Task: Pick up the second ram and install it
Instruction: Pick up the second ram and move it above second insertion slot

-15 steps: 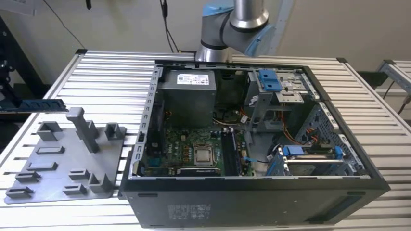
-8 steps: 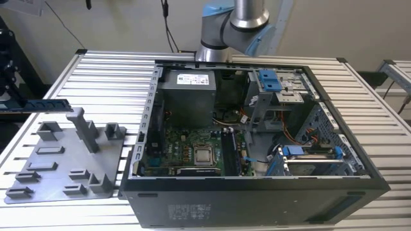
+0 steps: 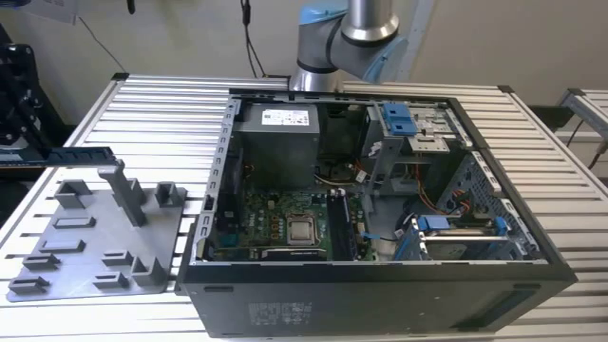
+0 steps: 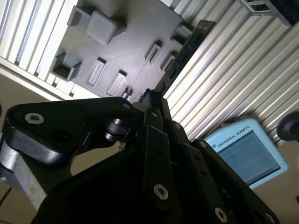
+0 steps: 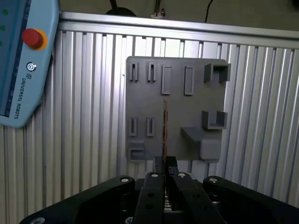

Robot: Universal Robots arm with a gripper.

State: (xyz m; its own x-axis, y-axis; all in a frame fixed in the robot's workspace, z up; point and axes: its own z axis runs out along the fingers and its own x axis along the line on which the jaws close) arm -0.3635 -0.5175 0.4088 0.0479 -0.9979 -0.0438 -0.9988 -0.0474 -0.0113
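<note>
The second ram (image 3: 81, 154) is a long dark stick held level above the grey fixture plate (image 3: 85, 242), at the exterior view's left. My gripper (image 3: 27, 151) is shut near the middle of it, and one end reaches over the plate's tall peg (image 3: 128, 192). In the first wrist view the ram (image 5: 165, 128) shows edge-on, pinched between the fingers (image 5: 159, 179) above the plate (image 5: 177, 79). In the second wrist view the ram (image 4: 180, 58) runs out from the gripper (image 4: 152, 100) over the plate's edge.
An open computer case (image 3: 218, 164) lies on the slatted aluminium table (image 3: 161, 107), its motherboard (image 3: 285, 224) and memory slots (image 3: 340, 224) exposed. The arm's base (image 3: 337, 43) stands behind the case. A teach pendant (image 5: 23, 60) lies beside the plate.
</note>
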